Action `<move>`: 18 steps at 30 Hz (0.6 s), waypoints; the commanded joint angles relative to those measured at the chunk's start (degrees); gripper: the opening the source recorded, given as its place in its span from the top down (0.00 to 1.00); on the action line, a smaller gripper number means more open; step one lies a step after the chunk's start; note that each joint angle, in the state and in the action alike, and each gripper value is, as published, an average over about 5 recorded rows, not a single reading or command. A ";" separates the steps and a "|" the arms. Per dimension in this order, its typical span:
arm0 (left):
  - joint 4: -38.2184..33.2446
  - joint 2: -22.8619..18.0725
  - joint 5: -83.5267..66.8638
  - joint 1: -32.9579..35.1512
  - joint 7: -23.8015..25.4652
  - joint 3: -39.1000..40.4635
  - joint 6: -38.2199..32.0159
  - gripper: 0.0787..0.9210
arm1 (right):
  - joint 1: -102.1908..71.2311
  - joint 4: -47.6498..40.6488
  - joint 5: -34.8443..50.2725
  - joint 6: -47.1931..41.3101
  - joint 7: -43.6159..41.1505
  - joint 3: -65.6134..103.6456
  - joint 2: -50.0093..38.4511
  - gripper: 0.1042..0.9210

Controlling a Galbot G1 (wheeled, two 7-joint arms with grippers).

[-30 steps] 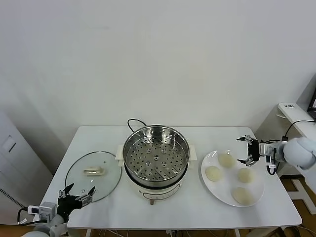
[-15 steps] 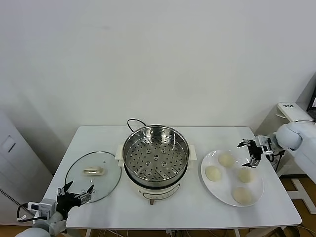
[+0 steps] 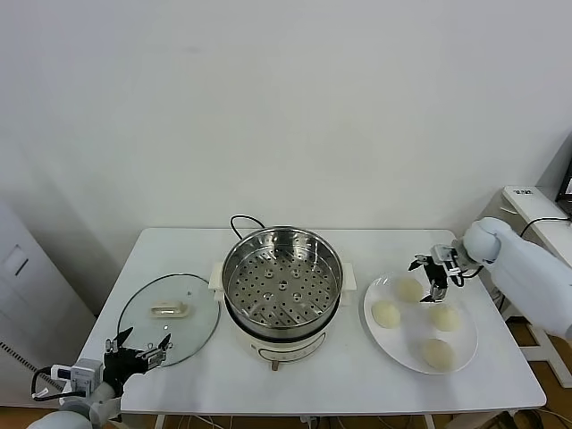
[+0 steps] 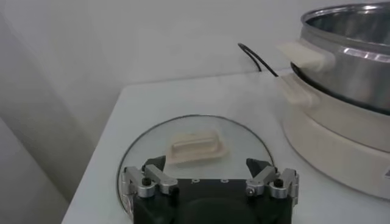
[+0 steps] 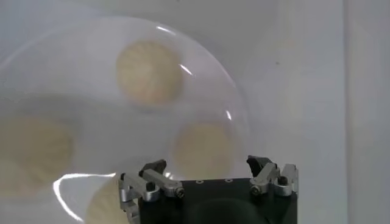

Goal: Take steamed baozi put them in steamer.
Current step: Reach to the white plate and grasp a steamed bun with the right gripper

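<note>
Right gripper, fingers apart, empty, above far edge of plate w/ four steamed baozi, right of steamer. Left gripper, fingers spread, near glass lid.

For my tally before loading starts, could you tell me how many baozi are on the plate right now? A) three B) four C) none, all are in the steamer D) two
B: four steamed baozi lie on the white plate, and the steamer shows only its bare perforated tray.
</note>
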 commanded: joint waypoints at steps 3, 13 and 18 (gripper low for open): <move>-0.32 0.01 0.02 0.15 0.02 -0.02 0.07 0.12 | 0.88 -4.20 -3.53 0.88 -0.48 -0.81 3.74 0.19; -0.99 -0.09 0.02 0.28 -0.05 -0.02 0.26 0.12 | 0.17 -4.16 -4.05 0.62 -0.52 0.58 4.08 0.44; -1.24 -0.30 0.01 0.37 -0.14 -0.01 0.36 0.12 | 0.35 -3.16 -3.89 0.76 -1.17 0.07 3.62 0.56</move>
